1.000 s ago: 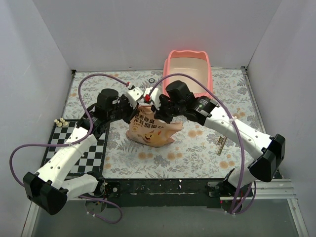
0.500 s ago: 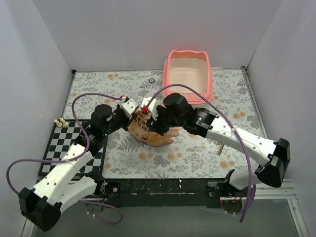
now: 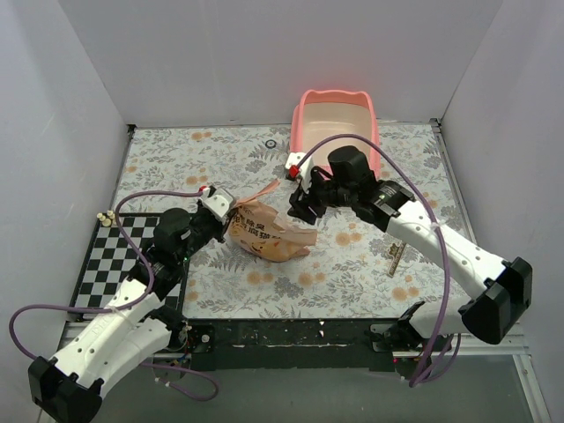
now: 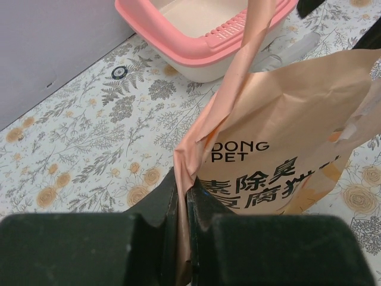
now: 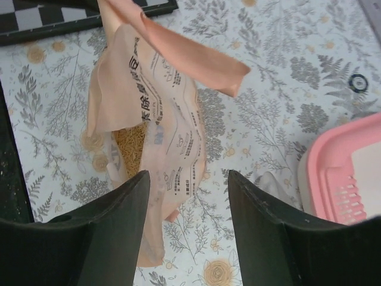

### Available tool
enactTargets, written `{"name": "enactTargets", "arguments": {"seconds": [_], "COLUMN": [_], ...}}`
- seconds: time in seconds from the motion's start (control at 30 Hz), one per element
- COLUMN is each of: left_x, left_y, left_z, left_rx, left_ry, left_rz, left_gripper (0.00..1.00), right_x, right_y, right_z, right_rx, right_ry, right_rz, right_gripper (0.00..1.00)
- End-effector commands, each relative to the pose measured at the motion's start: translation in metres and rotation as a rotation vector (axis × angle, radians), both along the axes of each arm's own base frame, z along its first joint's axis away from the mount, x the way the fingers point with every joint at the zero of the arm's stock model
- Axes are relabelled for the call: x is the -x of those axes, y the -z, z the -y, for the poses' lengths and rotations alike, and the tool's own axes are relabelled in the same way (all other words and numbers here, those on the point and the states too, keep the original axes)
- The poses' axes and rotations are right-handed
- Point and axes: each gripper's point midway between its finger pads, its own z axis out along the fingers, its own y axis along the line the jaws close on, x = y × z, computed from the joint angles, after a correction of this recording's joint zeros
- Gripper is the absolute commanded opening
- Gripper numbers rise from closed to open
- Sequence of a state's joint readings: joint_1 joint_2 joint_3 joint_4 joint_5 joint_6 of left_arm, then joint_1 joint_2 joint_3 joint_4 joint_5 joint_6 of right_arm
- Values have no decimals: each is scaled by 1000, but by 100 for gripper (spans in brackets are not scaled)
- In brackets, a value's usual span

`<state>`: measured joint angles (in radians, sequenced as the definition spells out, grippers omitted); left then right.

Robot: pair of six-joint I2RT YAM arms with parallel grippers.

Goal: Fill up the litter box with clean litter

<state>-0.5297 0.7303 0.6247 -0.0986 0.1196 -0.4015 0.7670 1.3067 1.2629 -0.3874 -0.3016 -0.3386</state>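
Observation:
The pink litter box [image 3: 336, 92] stands at the back of the table, its cream base bare; it also shows in both wrist views [image 4: 178, 42] [image 5: 348, 161]. An orange-tan printed bag [image 3: 269, 236] lies tilted mid-table. My left gripper [image 3: 229, 215] is shut on the bag's [image 4: 286, 149] torn side edge, the film pinched between the left gripper's [image 4: 183, 193] jaws. Tan clean litter [image 5: 130, 149] shows through the bag's [image 5: 172, 143] open mouth. My right gripper [image 3: 301, 201] hovers open between bag and box; the right gripper [image 5: 187, 179] holds nothing.
A black-and-white chequered mat [image 3: 115, 256] lies at the left with small beige pieces [image 3: 107, 218] at its corner. A small black ring [image 3: 270, 143] sits near the back. A thin strip [image 3: 395, 258] lies right of centre. White walls enclose three sides.
My right gripper has opened, let go of the bag and drawn back toward the litter box. The left arm pulled the bag leftward and nearer, still gripping its edge.

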Motion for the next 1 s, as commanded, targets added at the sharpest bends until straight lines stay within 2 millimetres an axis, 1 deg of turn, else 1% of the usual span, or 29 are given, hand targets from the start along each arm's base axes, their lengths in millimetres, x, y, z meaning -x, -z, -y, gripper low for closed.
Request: {"name": "enactTargets", "arguments": {"seconds": [0.0, 0.17, 0.23, 0.3, 0.5, 0.63, 0.7, 0.87, 0.97], "left_x": [-7, -2, 1, -1, 2, 3, 4, 5, 6], "left_y": [-49, -47, -49, -48, -49, -45, -43, -44, -45], "left_z": [-17, -17, -18, -25, -28, -30, -30, -31, -31], "left_rx": [129, 181, 200, 207, 241, 249, 253, 271, 274], "left_ry": [-110, -114, -112, -152, -168, -174, -176, -179, -179], "left_rz": [154, 136, 141, 146, 143, 135, 131, 132, 134], "left_gripper": [0, 0, 0, 0, 0, 0, 0, 0, 0], "right_x": [10, 5, 5, 6, 19, 28, 28, 29, 31], "right_y": [15, 27, 31, 35, 38, 38, 40, 50, 62], "right_z": [-17, -30, -33, -36, -43, -46, -47, -53, -58], "right_rx": [17, 33, 37, 32, 6, -7, -9, 10, 42], "right_ry": [-165, -224, -239, -256, -330, -368, -368, -365, -353], "right_rz": [-22, -52, -70, -87, -151, -191, -205, -223, -231], "right_gripper": [64, 64, 64, 63, 63, 63, 62, 62, 61]}}
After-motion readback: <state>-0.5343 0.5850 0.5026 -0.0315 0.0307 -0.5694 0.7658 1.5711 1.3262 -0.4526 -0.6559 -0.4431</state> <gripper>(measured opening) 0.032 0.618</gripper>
